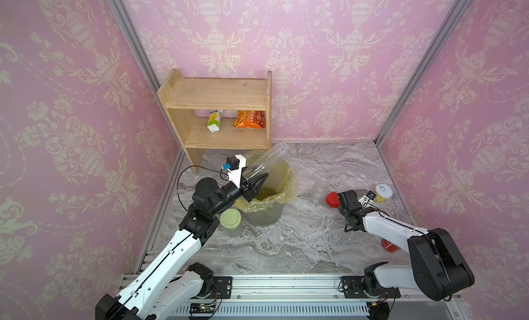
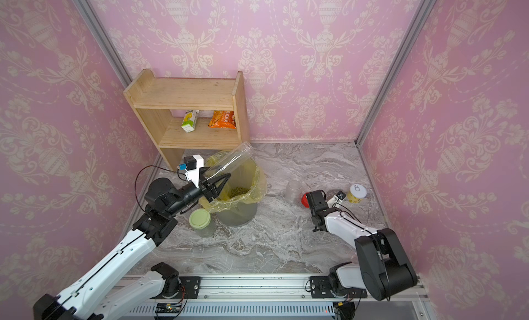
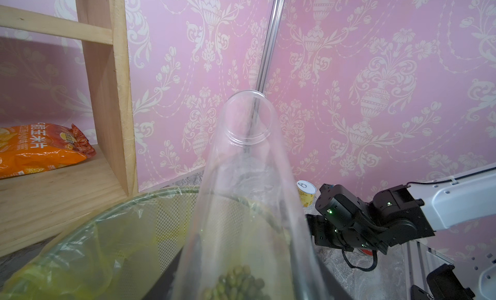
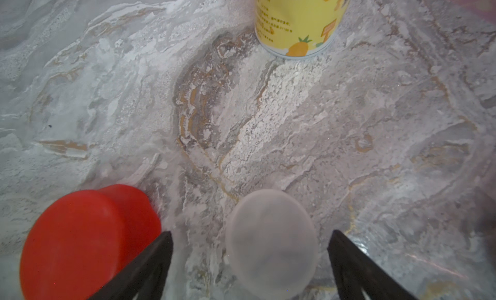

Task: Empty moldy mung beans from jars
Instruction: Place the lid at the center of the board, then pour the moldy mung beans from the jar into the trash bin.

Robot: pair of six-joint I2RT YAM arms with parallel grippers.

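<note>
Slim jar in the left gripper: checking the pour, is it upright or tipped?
Tipped: the slim jar slants over the lined bin, one end raised, mung beans gathered at its low end by the left gripper.

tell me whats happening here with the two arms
The left pincer grips a slim clear jar, tipped with its mouth end raised over the bag-lined bin, with mung beans piled inside. The right pincer is open over a whitish lid lying on the table beside a red lid. The green-lidded jar by the bin is not yet opened, and another clear jar stands uncapped.
</note>
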